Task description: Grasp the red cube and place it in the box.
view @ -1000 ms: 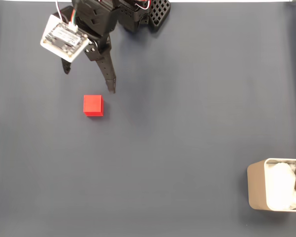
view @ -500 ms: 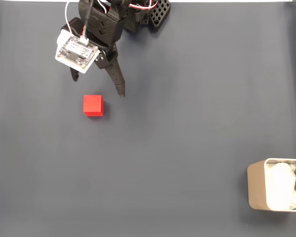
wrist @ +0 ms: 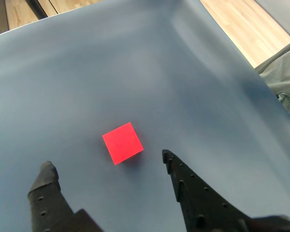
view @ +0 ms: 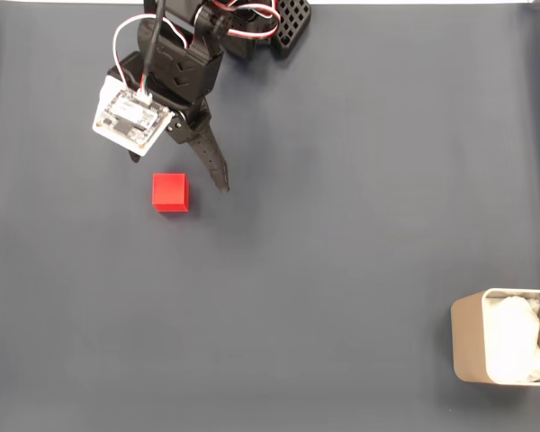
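The red cube (view: 170,192) lies on the dark blue-grey mat in the upper left of the fixed view. My gripper (view: 178,171) hangs open just above it in that picture, its long black finger (view: 214,166) ending to the cube's upper right and the other finger mostly hidden under the white camera board (view: 130,117). In the wrist view the red cube (wrist: 123,142) sits just ahead of the open gripper (wrist: 106,162), between the lines of the two fingertips, apart from both. The beige box (view: 466,346) with white wadding stands at the lower right edge, far from the cube.
The arm's black base (view: 252,22) sits at the top edge of the fixed view. The mat (view: 342,225) spreads wide between cube and box. In the wrist view a wooden floor (wrist: 251,29) shows beyond the mat's far edge.
The gripper has swung right and then down the fixed view toward the cube, staying open. Cube and box have not moved.
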